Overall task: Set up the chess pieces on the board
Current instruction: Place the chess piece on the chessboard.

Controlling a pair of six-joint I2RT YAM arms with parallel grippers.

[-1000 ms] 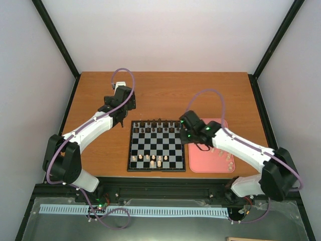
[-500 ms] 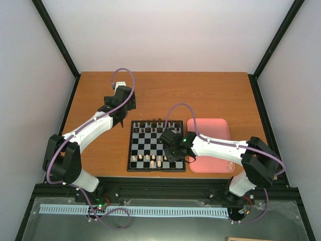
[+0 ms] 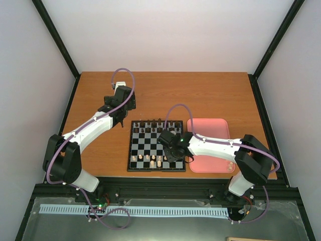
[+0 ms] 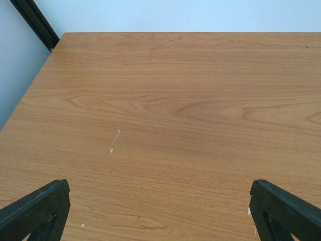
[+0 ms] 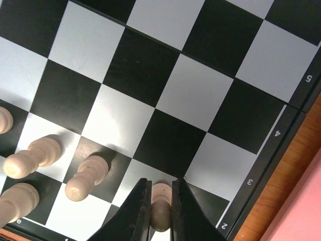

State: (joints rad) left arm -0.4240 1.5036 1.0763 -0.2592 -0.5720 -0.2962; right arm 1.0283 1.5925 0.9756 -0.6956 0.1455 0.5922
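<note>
Your left wrist camera shows the left gripper [image 4: 159, 203] with its jaws spread wide. One black finger [image 4: 36, 211] sits in the lower left corner of your view and the other in the lower right. Between the jaws and ahead of them lies the brown wooden table [image 4: 200, 100], its grain running across. A short white scuff [image 4: 115, 141] marks the wood ahead of the jaws, nearer the left one. A tiny white speck [image 4: 83, 225] lies just beside the left jaw. Far ahead of the jaws the table ends at a pale wall [image 4: 175, 15], and a black frame post [image 4: 34, 22] slants away at the far left.
</note>
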